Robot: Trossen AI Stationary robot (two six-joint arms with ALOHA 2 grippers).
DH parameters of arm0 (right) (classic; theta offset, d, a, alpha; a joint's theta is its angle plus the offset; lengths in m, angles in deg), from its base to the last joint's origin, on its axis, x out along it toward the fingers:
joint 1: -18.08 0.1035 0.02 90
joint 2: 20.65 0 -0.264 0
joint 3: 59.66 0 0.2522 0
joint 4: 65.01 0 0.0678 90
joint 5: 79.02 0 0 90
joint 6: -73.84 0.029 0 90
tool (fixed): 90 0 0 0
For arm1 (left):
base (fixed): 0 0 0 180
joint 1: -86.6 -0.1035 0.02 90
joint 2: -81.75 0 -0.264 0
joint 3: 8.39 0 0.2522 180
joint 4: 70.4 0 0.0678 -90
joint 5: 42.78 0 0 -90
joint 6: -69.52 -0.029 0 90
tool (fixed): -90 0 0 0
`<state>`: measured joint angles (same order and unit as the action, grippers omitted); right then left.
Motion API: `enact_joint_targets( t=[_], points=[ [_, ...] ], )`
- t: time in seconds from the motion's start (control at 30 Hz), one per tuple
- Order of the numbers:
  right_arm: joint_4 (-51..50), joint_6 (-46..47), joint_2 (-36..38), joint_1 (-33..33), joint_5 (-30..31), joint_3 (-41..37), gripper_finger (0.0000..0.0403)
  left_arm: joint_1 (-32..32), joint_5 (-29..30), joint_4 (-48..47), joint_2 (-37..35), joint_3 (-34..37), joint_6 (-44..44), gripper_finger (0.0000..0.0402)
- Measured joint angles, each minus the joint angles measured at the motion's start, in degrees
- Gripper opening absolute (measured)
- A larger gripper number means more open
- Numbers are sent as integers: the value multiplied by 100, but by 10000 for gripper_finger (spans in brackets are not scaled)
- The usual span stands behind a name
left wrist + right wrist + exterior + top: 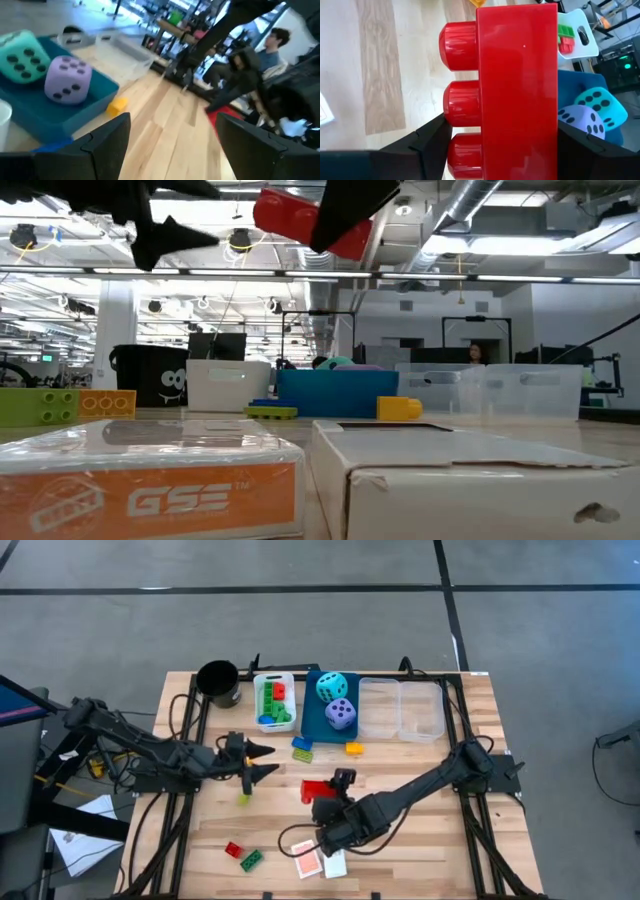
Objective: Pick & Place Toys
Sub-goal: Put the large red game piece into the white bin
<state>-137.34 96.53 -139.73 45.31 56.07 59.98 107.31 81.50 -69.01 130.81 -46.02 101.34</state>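
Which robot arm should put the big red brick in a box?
The right one, probably: the right gripper already holds the red brick in the air. The left gripper is open and empty.

You have the cup (218,683) at the far left of the back row — four bins (273,700) (331,703) (402,708) to its right. Two dice (332,687) (341,714) sit in the blue bin. Two cards (308,864) (335,864) lie side by side at the front edge, two bricks (233,850) (251,860) to their left.

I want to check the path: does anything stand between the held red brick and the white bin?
Nothing visible blocks it. The right gripper holds the red brick above the table; the blue-green brick lies low beside the way to the white bin.
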Motion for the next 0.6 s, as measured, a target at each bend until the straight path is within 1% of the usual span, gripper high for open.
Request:
enact_joint_targets(
  t=[0.1, 0.13, 0.27, 0.33, 0.6],
  points=[
    [49, -108, -1, -87, 2, 0, 265, -61, -37, 86, 257, 7, 157, 286],
    [48, -167, -1, -114, 1, 0, 265, -70, -130, 159, 339, 7, 168, 286],
    [49, -303, -1, -242, -8, 0, 265, -163, -831, 678, 666, 7, 167, 286],
    [51, -323, -1, -299, -16, 0, 265, -181, -1022, 964, 800, 7, 165, 286],
    [57, -375, -1, -407, -21, 0, 265, -183, -1078, 1501, 1318, 4, 161, 286]
  ],
)
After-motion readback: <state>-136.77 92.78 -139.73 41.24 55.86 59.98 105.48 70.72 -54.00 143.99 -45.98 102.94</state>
